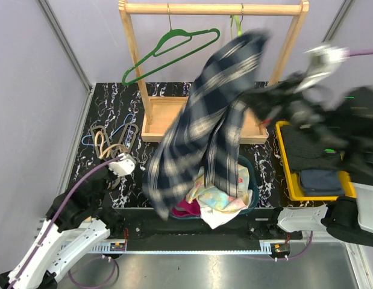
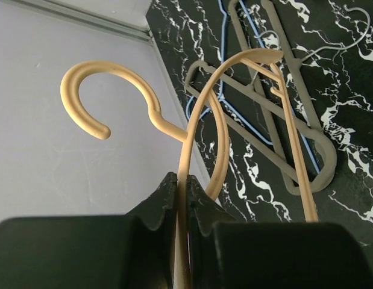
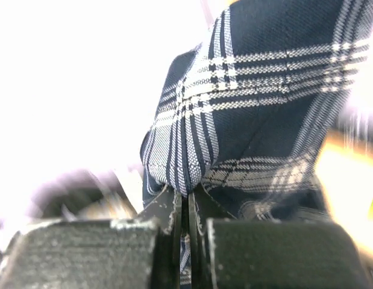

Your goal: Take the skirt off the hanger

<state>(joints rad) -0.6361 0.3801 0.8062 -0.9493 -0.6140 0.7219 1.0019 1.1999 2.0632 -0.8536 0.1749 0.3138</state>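
Note:
A navy plaid skirt [image 1: 216,120] swings blurred in front of the wooden rack. Its top reaches up under a light green hanger hook [image 1: 236,24] on the rail; blur hides whether it still hangs there. My right gripper [image 1: 261,96] is at the skirt's right edge. In the right wrist view this gripper [image 3: 187,201] is shut on a fold of the skirt [image 3: 258,108]. At the lower left my left gripper [image 1: 114,174] is shut on a beige hanger [image 2: 108,67], its wire pinched between the jaws [image 2: 185,186].
A dark green hanger [image 1: 174,48] hangs on the rack rail [image 1: 213,8]. Grey and blue hangers [image 1: 123,132] lie on the black marble table. A basket of colourful clothes [image 1: 246,198] stands under the skirt. A yellow tray [image 1: 285,174] with dark clothes is at the right.

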